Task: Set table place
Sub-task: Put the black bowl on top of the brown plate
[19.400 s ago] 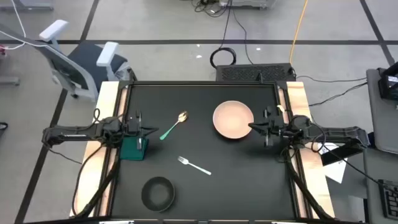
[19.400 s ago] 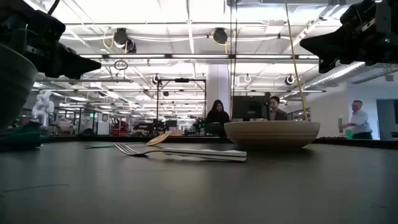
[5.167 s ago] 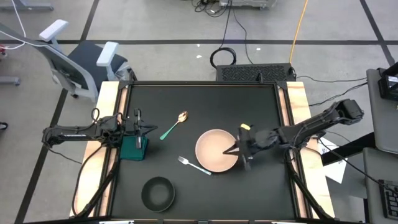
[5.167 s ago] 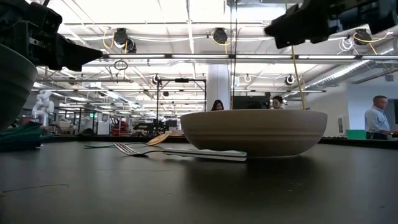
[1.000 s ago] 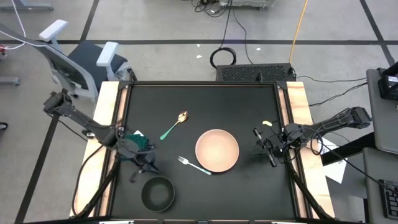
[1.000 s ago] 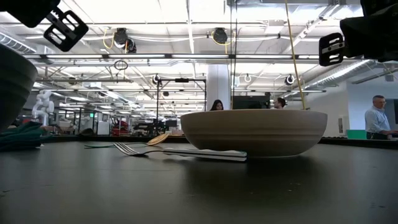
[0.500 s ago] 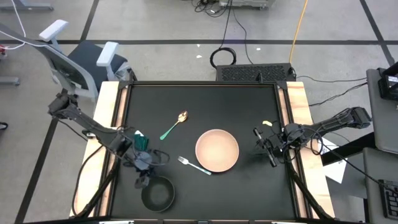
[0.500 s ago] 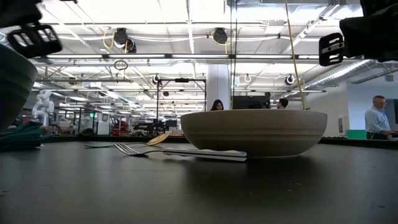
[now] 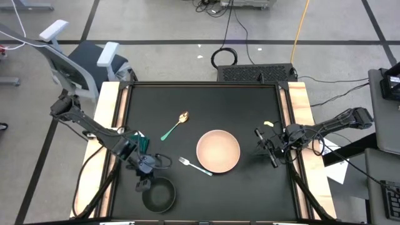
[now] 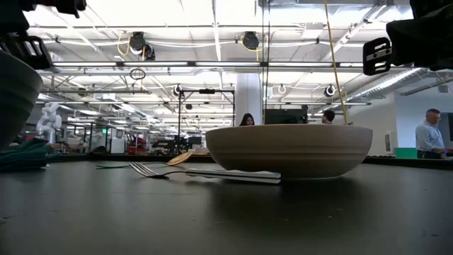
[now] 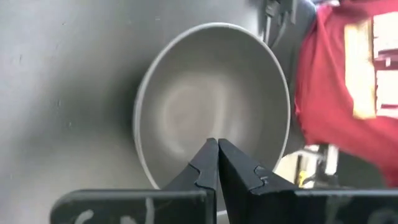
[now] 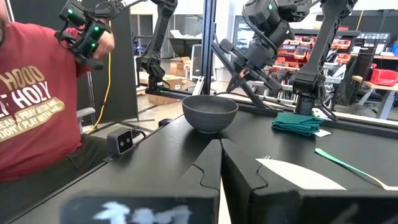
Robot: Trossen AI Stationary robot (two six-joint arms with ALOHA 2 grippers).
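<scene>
**A:** Your left gripper point(image 9: 145, 177) has swung over in the last second. It was farther from the small round black bowl point(image 9: 158, 194) and is now poised just above the bowl's far rim; the wrist view looks straight down into the bowl point(image 11: 211, 112). What does that tell you?

**B:** That you have moved on to the bowl. The round pinkish-beige plate point(image 9: 219, 150) is already near the middle of the large matte black table point(image 9: 206, 100), pulled in from the right side where it stood earlier, so that step looks done.

**A:** And the jaws?

**B:** Your left gripper's fingers point(image 11: 205, 165) are pressed together with nothing between them. You will have to part them before you can take the rim. The right gripper point(image 9: 267, 147) is closed too and empty, parked well clear of the plate near the table's right edge, exactly where it was a second ago.

**A:** Where is the rest of the table place?

**B:** The silver fork point(image 9: 195, 166) lies just beside the plate on its left, its handle end touching or nearly touching the rim. The gold-bowled spoon with the green handle point(image 9: 174, 126) lies apart, up and to the left. A folded dark green cloth point(image 9: 144, 142) sits by the left arm. By my reckoning you have the bowl and spoon yet to place
</scene>
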